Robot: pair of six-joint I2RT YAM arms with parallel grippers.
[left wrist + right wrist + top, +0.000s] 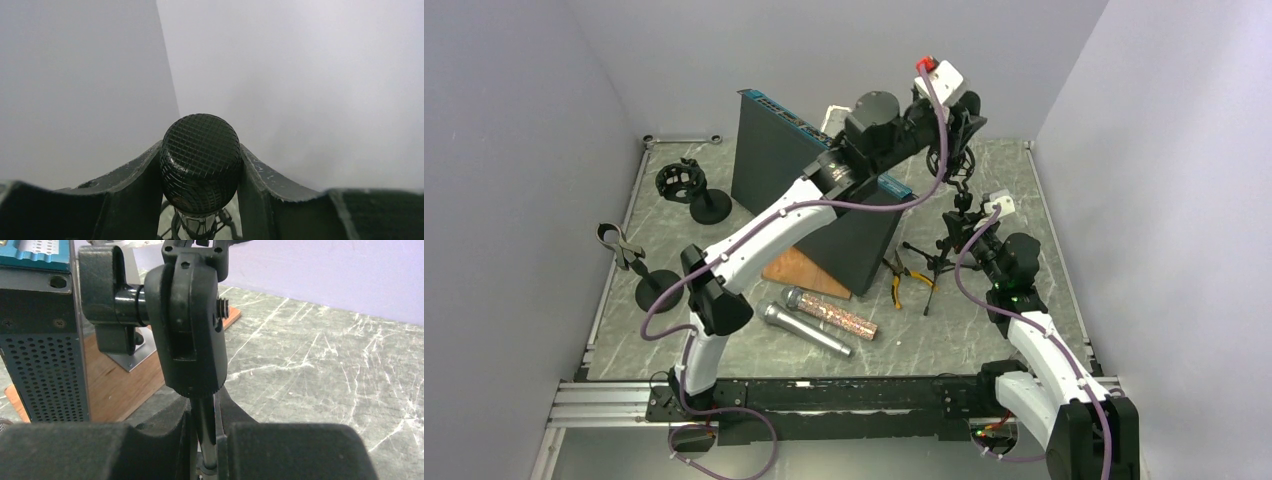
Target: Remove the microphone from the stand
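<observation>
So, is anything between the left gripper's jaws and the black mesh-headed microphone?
Nothing. In the left wrist view the left gripper's jaws press straight against both sides of the black mesh-headed microphone, no gap.

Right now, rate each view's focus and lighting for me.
Top external: even light, soft shadows, no glare. Left wrist: microphone mesh crisp, walls behind a featureless grey haze. Right wrist: stand joint clear, near claw dark and soft.
</observation>
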